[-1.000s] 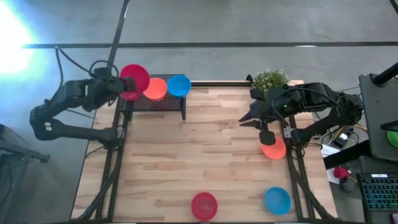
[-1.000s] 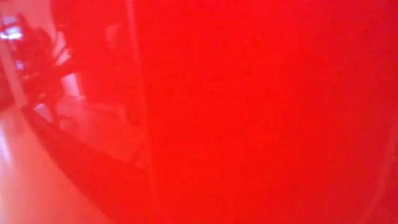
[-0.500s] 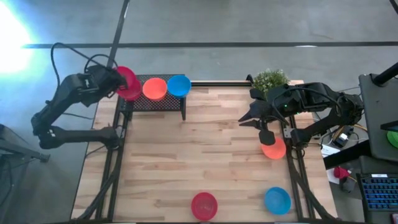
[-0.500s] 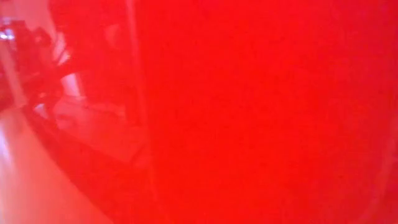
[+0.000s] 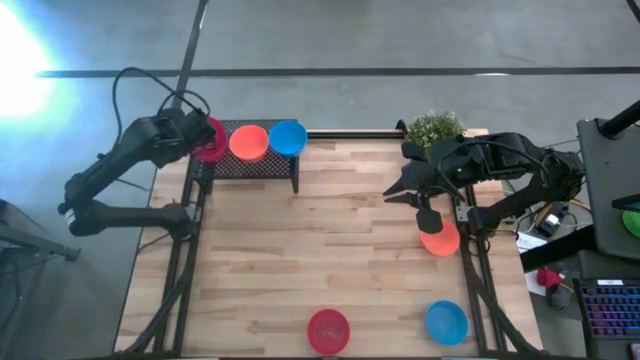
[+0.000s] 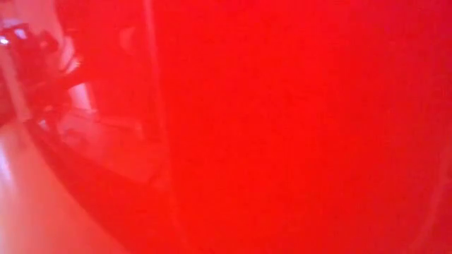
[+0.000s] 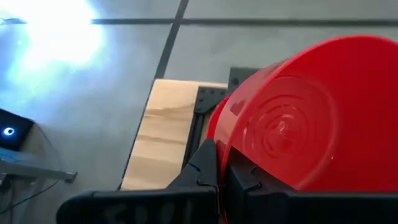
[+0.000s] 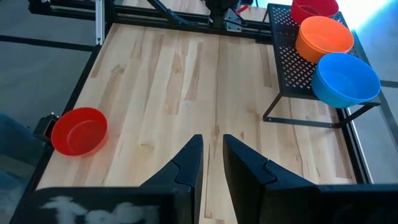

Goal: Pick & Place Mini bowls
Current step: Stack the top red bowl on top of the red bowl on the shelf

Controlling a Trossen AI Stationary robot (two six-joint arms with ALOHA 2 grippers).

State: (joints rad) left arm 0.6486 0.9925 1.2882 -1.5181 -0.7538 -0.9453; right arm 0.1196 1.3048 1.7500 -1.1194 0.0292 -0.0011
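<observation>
The left gripper [image 5: 203, 141] has a red bowl [image 5: 211, 139] pinched by its rim, jaws clamped tight on the thin plastic, and it hovers at the far left end of the black perforated rack [image 5: 262, 165]. The left wrist view shows that red bowl [image 7: 311, 118] tipped up on edge, its inside facing the camera, with the rack's corner just behind it. Already sitting on the rack are another red bowl, an orange bowl [image 5: 249, 142] and, just beside it, a blue bowl [image 5: 287, 137].

So this looks like the placing step: the held bowl going into the other red one, beside the orange one. The next move calls for levelling the bowl, lowering it into the red bowl on the rack, then letting go.

Over on the right, the right gripper [image 5: 412, 193] waits above the tabletop [image 5: 300, 260], fingers [image 8: 186, 165] close together with a narrow gap and nothing between them. Just beside it, near the right edge, lies another orange bowl [image 5: 439, 238]. At the near edge sit a third red bowl [image 5: 328, 330] and a second blue bowl [image 5: 446, 322], well apart from the rack. A small potted plant [image 5: 434, 128] stands at the far right corner.

The low view is filled with red, so it tells us nothing more.
</observation>
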